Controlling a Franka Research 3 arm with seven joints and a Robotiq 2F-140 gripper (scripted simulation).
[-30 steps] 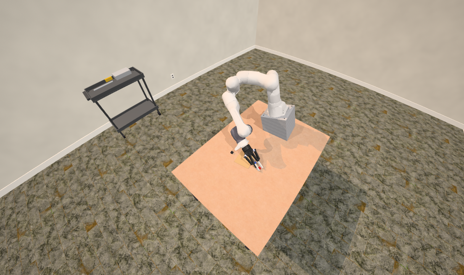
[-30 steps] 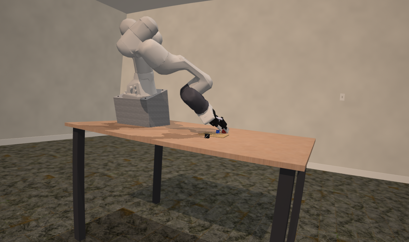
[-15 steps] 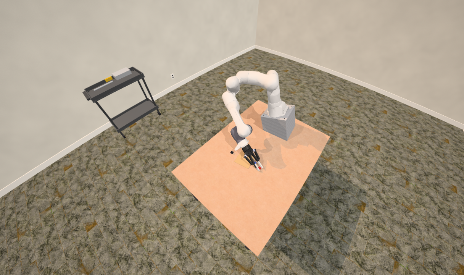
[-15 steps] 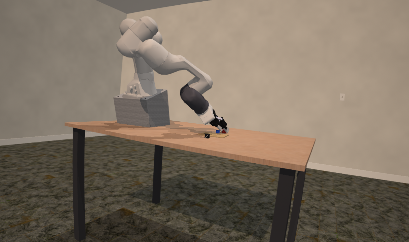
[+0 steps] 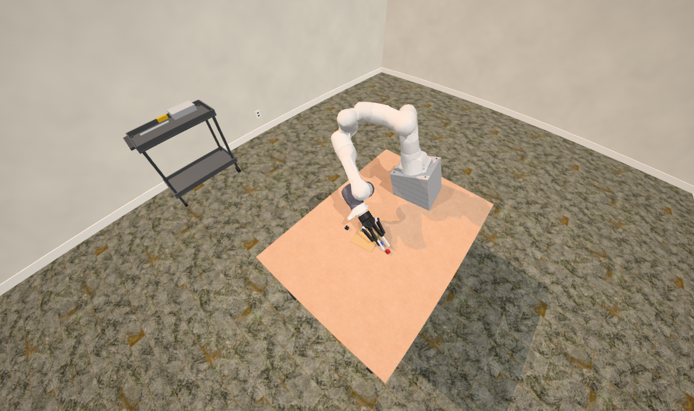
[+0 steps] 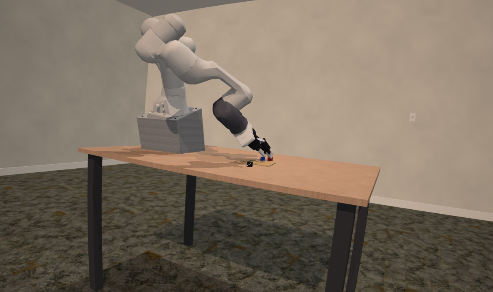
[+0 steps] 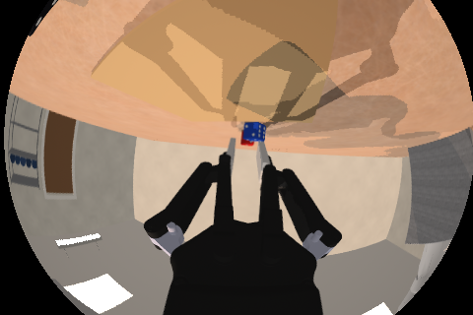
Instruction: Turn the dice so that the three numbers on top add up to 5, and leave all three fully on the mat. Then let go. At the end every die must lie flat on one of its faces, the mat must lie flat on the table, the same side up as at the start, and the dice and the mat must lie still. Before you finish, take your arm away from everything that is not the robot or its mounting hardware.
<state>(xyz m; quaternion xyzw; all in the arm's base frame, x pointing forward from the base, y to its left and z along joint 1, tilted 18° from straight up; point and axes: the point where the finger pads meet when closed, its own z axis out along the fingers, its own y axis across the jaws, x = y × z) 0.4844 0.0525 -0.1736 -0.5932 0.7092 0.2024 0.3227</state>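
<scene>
My gripper (image 7: 246, 148) reaches low over the table at a shallow tilt, its fingers nearly shut with a narrow gap. A blue die (image 7: 254, 133) sits right at the fingertips, with a small gap beside the left finger, so I do not see it squeezed. It also shows in the exterior view (image 6: 262, 158), resting just off the tan mat (image 6: 265, 163). A red die (image 6: 269, 158) (image 5: 387, 250) lies close beside it, on the table past the mat's edge. A black die (image 6: 249, 164) (image 5: 347, 226) lies on the table on the mat's other side. The mat (image 5: 364, 242) lies flat, partly hidden under the gripper (image 5: 381, 240).
The robot's grey base block (image 5: 415, 181) stands at the table's far end. A dark two-shelf cart (image 5: 181, 148) stands on the floor near the wall, away from the table.
</scene>
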